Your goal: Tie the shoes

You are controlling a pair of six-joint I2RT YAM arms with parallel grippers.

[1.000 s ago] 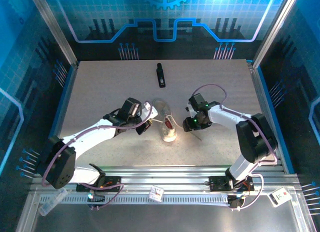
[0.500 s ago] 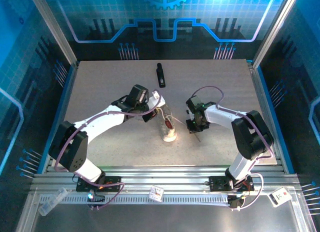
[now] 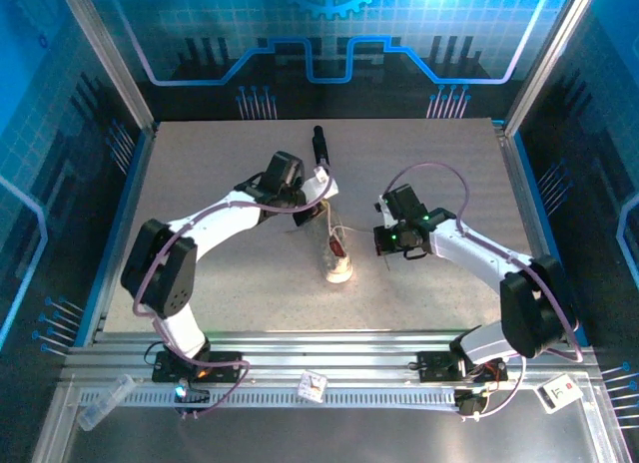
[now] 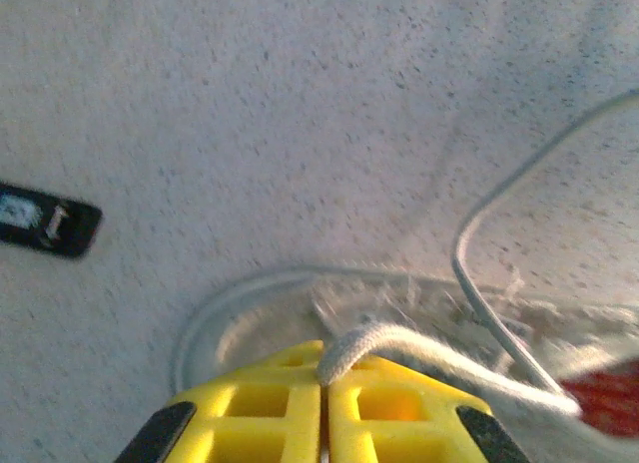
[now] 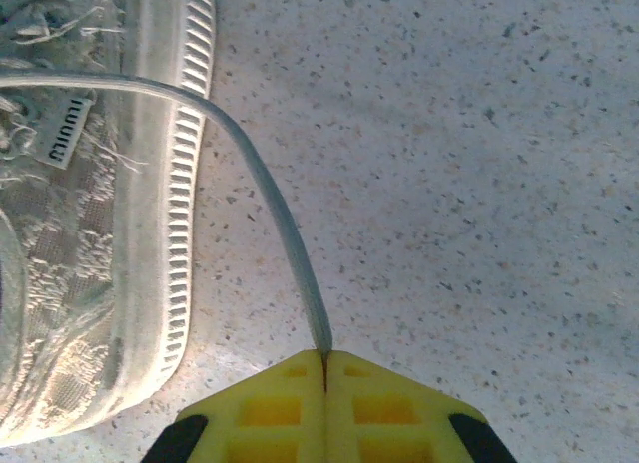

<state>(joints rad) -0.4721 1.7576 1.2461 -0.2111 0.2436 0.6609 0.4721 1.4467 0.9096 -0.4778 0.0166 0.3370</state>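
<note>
The off-white shoe (image 3: 338, 253) with a red lining lies mid-table, its heel towards me. My left gripper (image 3: 321, 190) hovers just beyond the shoe's far end, shut on a thick pale lace (image 4: 419, 345) that runs back to the shoe (image 4: 589, 408). In the left wrist view the yellow fingers (image 4: 270, 413) meet around the lace end at the left gripper (image 4: 322, 365). My right gripper (image 3: 383, 243) sits low, right of the shoe. The right wrist view shows the right gripper (image 5: 324, 356) shut on a thin lace (image 5: 275, 209) that arches from the shoe (image 5: 90, 233).
A slim black bar (image 3: 320, 150) lies on the table beyond the left gripper and shows again as a black bar (image 4: 45, 220) in the left wrist view. The speckled table (image 3: 200, 174) has free room left and right. Metal frame posts (image 3: 110, 64) stand at the far corners.
The left gripper has moved away from me and to the right, drawing its lace past the shoe's far end. The right gripper has closed on the other lace beside the shoe.
</note>
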